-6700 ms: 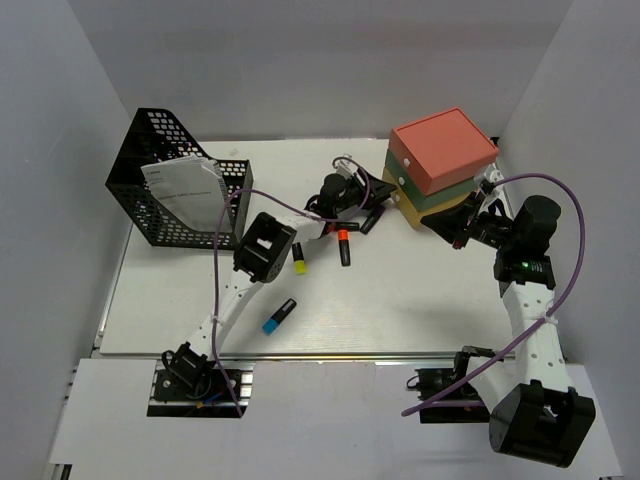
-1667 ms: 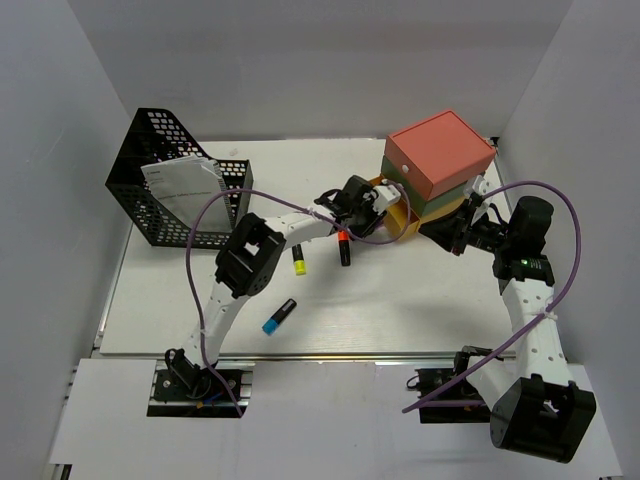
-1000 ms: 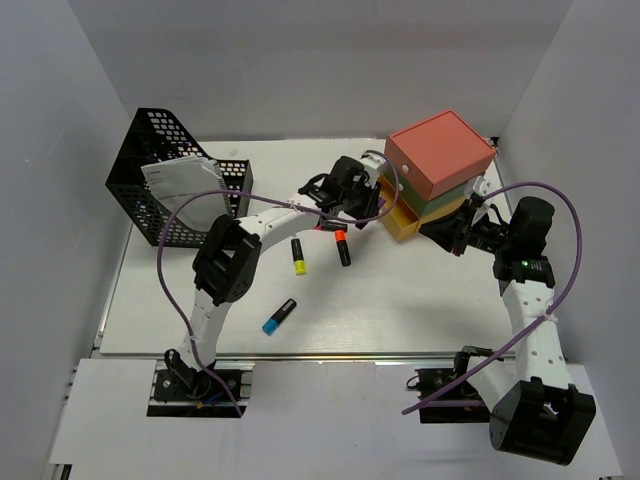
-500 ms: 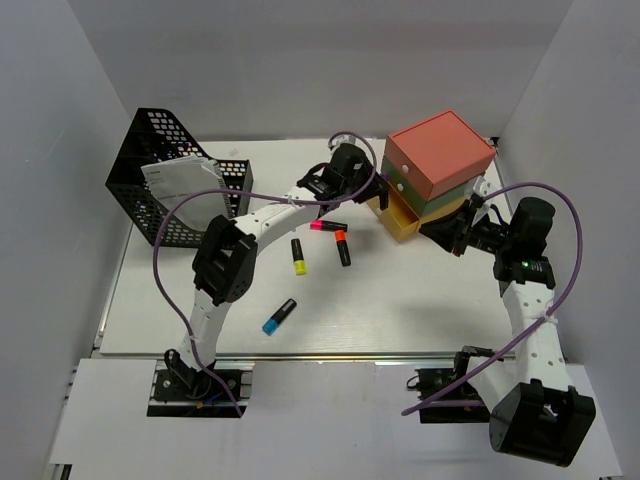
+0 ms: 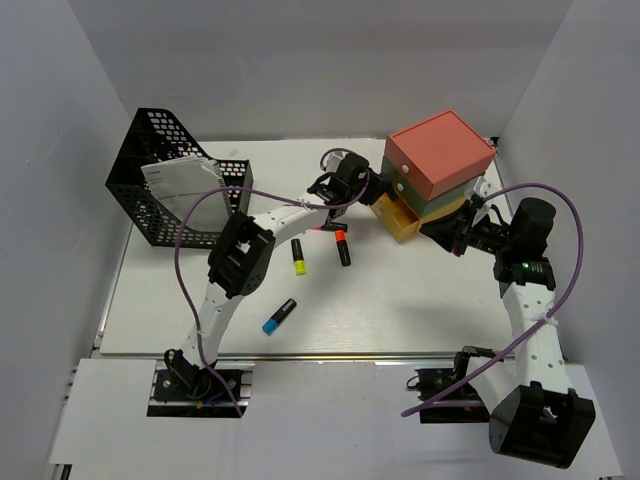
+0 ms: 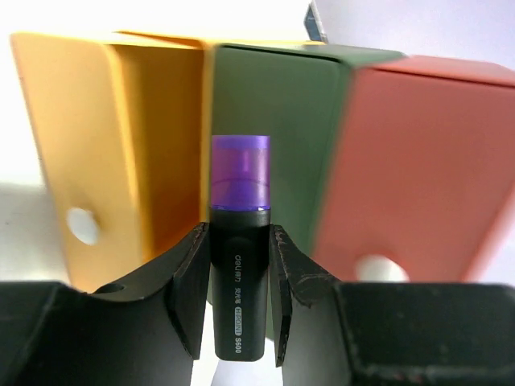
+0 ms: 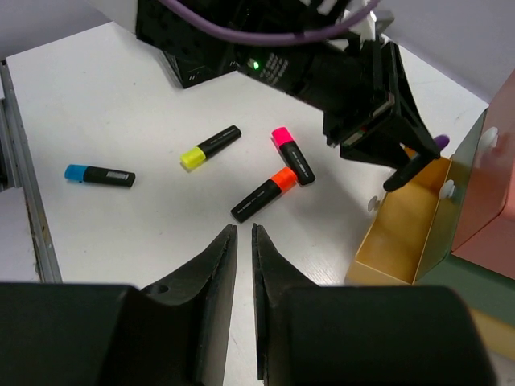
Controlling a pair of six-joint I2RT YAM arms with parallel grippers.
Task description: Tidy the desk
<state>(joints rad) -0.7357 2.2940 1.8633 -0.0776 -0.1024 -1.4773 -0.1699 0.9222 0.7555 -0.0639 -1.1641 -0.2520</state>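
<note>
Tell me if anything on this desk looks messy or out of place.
Yes. The blue highlighter, yellow highlighter, orange highlighter and pink highlighter lie scattered at different angles on the desk. The yellow drawer hangs open, with the left tool holding a purple highlighter near it.

Flat white desk (image 5: 420,300), 4 markers loose

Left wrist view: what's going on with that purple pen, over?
Left hand shut on purple highlighter, at open yellow drawer. Right hand shut, empty. Four loose highlighters on desk.
</note>
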